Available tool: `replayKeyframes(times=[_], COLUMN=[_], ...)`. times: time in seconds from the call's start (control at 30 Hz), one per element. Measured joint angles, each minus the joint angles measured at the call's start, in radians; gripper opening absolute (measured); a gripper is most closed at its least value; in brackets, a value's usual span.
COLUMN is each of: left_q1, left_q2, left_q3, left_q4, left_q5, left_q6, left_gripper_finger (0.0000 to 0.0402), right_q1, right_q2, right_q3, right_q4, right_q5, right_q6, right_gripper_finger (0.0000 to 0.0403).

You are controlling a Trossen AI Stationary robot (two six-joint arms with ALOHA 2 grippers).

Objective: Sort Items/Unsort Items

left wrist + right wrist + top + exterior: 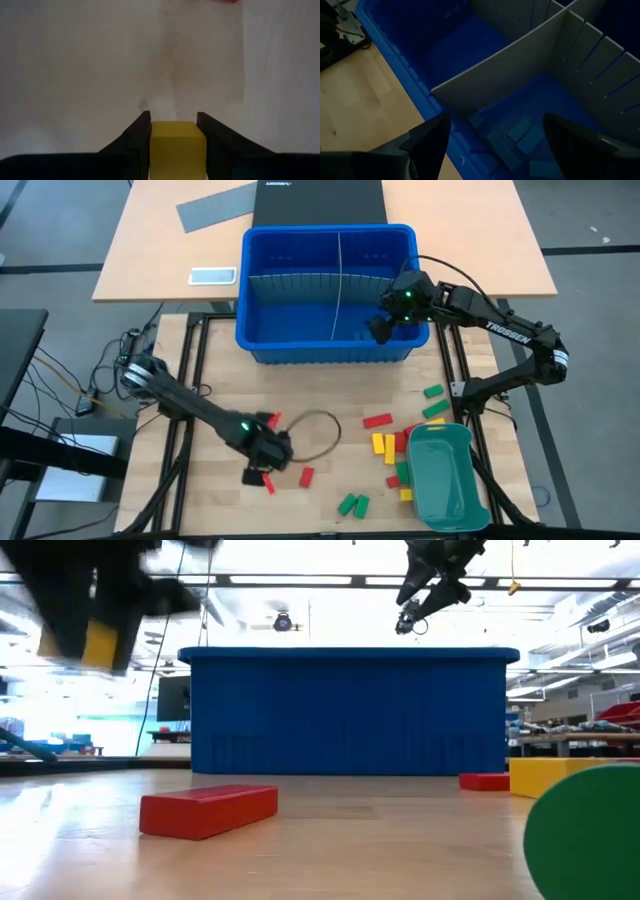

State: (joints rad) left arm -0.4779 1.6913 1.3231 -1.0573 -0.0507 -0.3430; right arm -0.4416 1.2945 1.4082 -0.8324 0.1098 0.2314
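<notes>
Left gripper (268,452) low over the wooden table (330,480), front-left area, fingers clamped on a yellow block (177,147). In the left wrist view the block sits squarely between the two dark fingers (137,142), filling the gap; its lower end is cut off by the frame edge. From above, the gripper body hides this block entirely. Low view catches a yellow patch (100,643) under a blurred dark mass at upper left, raised off the table.

Right gripper (390,320) hangs above the right front compartment of the blue bin (262,340), fingers spread wide, nothing between them. Right wrist view looks down past them onto several blue blocks (520,137) lying flat on the bin floor near the bin's front wall. Blue on blue in shadow; exact count hard to make out.

Loose blocks on the table: one red block (306,475) just beside the left gripper; a red block (377,420) near centre; yellow blocks (383,446) and more red ones crowded against the teal tray (448,480); a pair of green blocks (352,503) at the front; two green blocks (433,400) behind the tray. A thin dark cable loop (325,430) lies beside the left gripper.

Low view: one red block (208,811) close and flat, a further red block (484,780) by the bin, yellow and green shapes cut off at the right edge.
</notes>
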Motion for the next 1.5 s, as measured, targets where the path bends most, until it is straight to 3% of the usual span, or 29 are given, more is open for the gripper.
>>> replayKeyframes(times=[0.13,0.23,0.43,0.53,0.8,1.0,1.07,1.3,1.5], left_q1=[0.073,0.184,0.497,0.646,0.901,0.968,0.969,0.967,0.966], left_q2=[-0.142,-0.243,-0.387,-0.396,-0.273,-0.142,-0.108,-0.073,-0.074], left_q3=[0.100,0.177,0.298,0.314,0.308,0.308,0.307,0.307,0.310], left_q4=[-0.164,-0.197,-0.044,0.098,0.355,0.390,0.383,0.380,0.377], left_q5=[-0.068,-0.114,-0.203,-0.180,-0.014,0.126,0.125,0.057,0.045], left_q6=[0.071,0.081,0.229,0.322,0.437,0.423,0.418,0.392,0.388], left_gripper_finger=[0.0130,0.0130,0.0130,0.0130,0.0130,0.0130,0.0141,0.0251,0.0259], right_q1=[0.007,0.024,0.076,0.132,0.345,0.538,0.599,0.733,0.816], right_q2=[0.000,0.000,-0.005,-0.005,-0.005,-0.007,-0.011,-0.026,-0.023], right_q3=[0.000,0.000,0.000,0.000,0.000,0.000,0.000,0.000,0.000], right_q4=[0.015,0.029,0.002,-0.049,-0.166,-0.353,-0.415,-0.457,-0.557], right_q5=[0.000,-0.010,-0.125,-0.189,-0.134,-0.192,-0.193,-0.196,-0.212], right_q6=[0.011,0.013,0.089,0.150,0.338,0.404,0.429,0.562,0.490], right_gripper_finger=[0.0318,0.0318,0.0315,0.0308,0.0306,0.0306,0.0306,0.0306,0.0305])
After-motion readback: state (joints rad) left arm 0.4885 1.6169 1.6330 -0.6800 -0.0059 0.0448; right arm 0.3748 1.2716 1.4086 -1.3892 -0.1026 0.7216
